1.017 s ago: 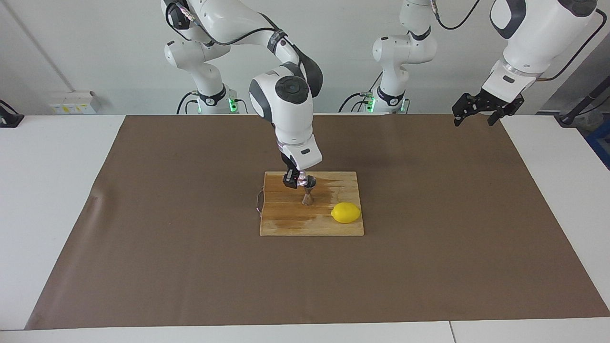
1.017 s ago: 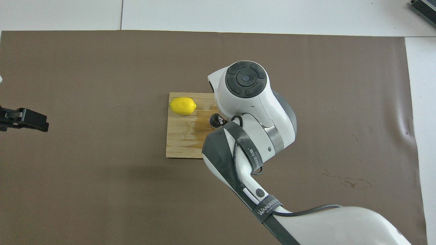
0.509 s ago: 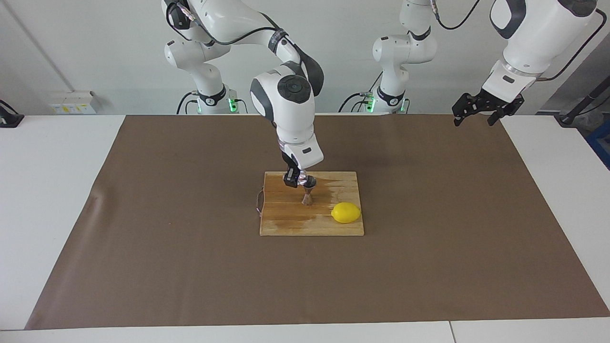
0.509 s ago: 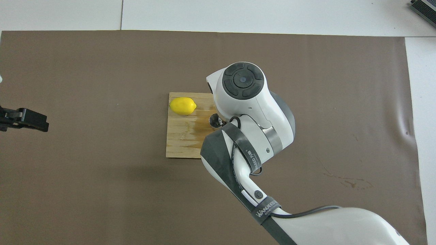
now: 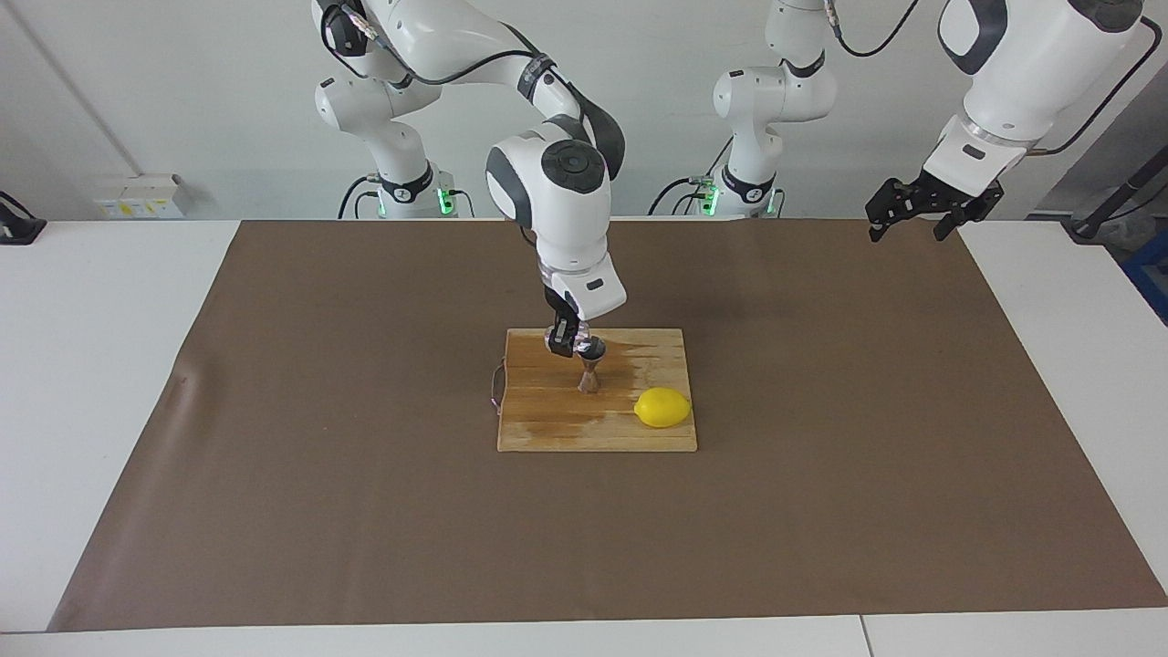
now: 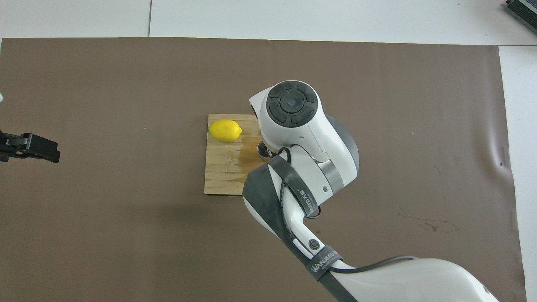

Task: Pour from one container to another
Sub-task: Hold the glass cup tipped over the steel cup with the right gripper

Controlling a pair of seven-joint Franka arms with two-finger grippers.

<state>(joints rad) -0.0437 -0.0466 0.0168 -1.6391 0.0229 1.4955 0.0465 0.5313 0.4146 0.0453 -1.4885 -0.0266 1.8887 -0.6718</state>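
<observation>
A silvery hourglass jigger stands upright in the middle of a wooden board. My right gripper hangs just above the jigger's mouth, shut on a small clear glass that is tipped toward the rim. In the overhead view the right arm's wrist covers the gripper and the glass, and only part of the jigger's rim shows. My left gripper waits open and empty in the air over the left arm's end of the table, and it shows as the left gripper from above.
A yellow lemon lies on the board's corner toward the left arm's end, farther from the robots than the jigger. A darker wet patch marks the board beside the jigger. A brown mat covers the table.
The right arm's wrist has swung a little toward the left arm's end and turned, tipping the glass further over the jigger. The left arm has not moved.
</observation>
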